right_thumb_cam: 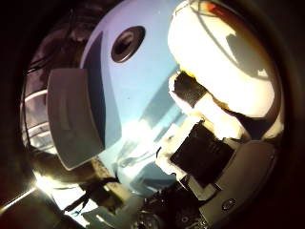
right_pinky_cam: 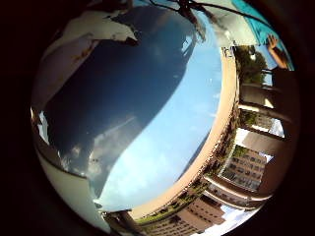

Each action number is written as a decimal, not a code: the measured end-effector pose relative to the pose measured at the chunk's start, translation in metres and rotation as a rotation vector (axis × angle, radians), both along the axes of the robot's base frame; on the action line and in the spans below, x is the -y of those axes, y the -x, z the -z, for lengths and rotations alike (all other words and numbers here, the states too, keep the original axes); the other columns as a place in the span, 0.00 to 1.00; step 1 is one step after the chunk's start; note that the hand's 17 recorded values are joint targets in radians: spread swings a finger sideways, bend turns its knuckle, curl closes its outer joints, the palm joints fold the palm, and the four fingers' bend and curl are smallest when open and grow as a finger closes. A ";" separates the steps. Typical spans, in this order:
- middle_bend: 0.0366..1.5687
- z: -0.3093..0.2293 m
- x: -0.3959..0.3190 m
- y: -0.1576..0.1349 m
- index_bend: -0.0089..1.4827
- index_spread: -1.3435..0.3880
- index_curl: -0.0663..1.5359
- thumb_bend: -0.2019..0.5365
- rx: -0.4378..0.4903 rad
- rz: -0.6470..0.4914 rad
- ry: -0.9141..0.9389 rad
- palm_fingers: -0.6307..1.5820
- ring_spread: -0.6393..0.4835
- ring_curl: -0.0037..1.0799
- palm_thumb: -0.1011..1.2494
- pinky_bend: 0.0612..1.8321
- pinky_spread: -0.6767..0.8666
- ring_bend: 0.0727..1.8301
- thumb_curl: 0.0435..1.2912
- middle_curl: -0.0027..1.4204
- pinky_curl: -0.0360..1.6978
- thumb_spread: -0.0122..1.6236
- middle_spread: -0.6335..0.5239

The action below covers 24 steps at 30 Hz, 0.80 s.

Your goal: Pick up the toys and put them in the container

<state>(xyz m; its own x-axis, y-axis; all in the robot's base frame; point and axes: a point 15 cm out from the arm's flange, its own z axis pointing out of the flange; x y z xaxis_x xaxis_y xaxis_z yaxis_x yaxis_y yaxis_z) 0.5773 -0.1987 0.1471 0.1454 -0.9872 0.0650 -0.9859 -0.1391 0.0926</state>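
Observation:
In the right thumb side palm view, a large white rounded thing (right_thumb_cam: 233, 57) with a yellow patch on its underside fills much of the view, close to the palm. I cannot tell whether it is a toy or the container. Black and white parts of my hand (right_thumb_cam: 200, 148) lie right beside it. A small dark oval thing (right_thumb_cam: 127, 43) lies on the light blue surface (right_thumb_cam: 143, 95) further off.
A pale grey block (right_thumb_cam: 76, 114) reaches in over the blue surface. A tan rim (right_pinky_cam: 221, 128) borders the blue surface, with buildings (right_pinky_cam: 246, 167) beyond it. A white shape (right_pinky_cam: 94, 29) lies at the far end of the shadow.

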 end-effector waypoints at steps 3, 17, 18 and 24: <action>0.49 -0.020 0.002 -0.002 0.22 0.59 0.25 0.29 0.027 -0.006 0.008 0.87 0.68 0.44 0.64 0.61 0.70 0.57 0.29 0.41 0.18 0.67 0.45; 0.77 -0.238 -0.085 0.049 0.51 0.44 0.46 0.26 0.159 -0.143 0.038 0.74 0.51 0.64 0.79 0.86 0.56 0.77 0.46 0.61 0.32 0.64 0.41; 0.78 -0.256 -0.100 0.054 0.52 0.43 0.48 0.26 0.180 -0.170 0.041 0.73 0.51 0.65 0.79 0.87 0.56 0.78 0.47 0.62 0.33 0.64 0.41; 0.81 -0.326 -0.220 0.086 0.54 0.41 0.57 0.25 0.277 -0.365 0.028 0.70 0.49 0.68 0.79 0.89 0.54 0.81 0.50 0.65 0.36 0.64 0.40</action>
